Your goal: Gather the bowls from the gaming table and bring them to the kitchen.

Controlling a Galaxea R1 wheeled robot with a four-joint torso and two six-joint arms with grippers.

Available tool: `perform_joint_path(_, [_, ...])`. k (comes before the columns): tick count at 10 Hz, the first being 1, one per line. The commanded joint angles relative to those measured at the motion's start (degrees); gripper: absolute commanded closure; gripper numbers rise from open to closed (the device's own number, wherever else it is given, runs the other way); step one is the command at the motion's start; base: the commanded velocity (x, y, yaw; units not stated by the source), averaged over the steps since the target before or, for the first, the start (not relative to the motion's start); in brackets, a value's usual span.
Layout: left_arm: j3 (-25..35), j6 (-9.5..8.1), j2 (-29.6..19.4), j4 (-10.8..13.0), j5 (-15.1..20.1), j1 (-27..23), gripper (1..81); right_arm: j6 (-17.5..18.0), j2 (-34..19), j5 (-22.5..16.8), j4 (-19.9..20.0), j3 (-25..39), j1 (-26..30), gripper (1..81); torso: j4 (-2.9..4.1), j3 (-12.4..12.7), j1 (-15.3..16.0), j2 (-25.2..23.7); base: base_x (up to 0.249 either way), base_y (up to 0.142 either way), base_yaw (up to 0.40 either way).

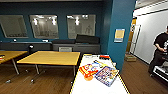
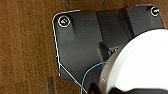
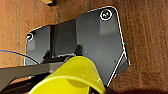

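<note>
A long white-topped gaming table with a yellow-tan rim [image 1: 78, 75] runs forward from the lower edge of the head view, standing on a dark wooden plank floor [image 1: 45, 82]. On its top lie two flat colourful board-game boxes, a red-and-yellow one [image 1: 88, 69] and a blue-purple one [image 1: 106, 75], side by side and touching or nearly so. A small round orange bowl [image 1: 88, 78] sits at the near edge of the red-and-yellow box, partly tucked against it. At the table's far end lies a small red-and-black object [image 1: 104, 57], too blurred to identify. To the left of the gaming table stands a plain wooden table with a yellow-tan top [image 1: 51, 58], and another like it [image 1: 11, 54] stands further left, both before a dark teal wall with framed glass panels [image 1: 43, 26]. A person in a black shirt [image 1: 160, 53] stands at the right edge beside a white wall. In the left wrist view a round white bowl [image 2: 140, 65] looms large close to the camera, above the wooden floor. In the right wrist view the rim of a round yellow vessel [image 3: 72, 77] sits just as close, also over the floor. How the jaws of the left gripper and the right gripper stand cannot be told.
</note>
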Motion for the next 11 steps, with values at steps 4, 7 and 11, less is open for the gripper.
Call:
perform_joint_path(4, [-7.98, 0.62, 5.07, 2.00, 0.33, -2.54, 81.1, -0.50, -0.14, 2.02, 0.89, -1.88, 2.14, 81.1, 0.00, 0.02, 0.00, -0.02, 0.000, 0.000, 0.000])
perform_joint_path(7, [-7.98, 0.62, 5.51, 1.91, 0.33, -2.54, 81.1, -0.32, -0.22, 1.85, 1.15, -2.32, 2.22, 81.1, 0.00, 0.02, 0.00, -0.02, 0.000, 0.000, 0.000])
perform_joint_path(11, [-8.16, 0.53, 5.07, 1.56, 0.24, -2.54, 81.1, -0.32, -2.07, 1.94, 0.97, -3.82, 1.96, 81.1, 0.00, 0.02, 0.00, -0.02, 0.000, 0.000, 0.000])
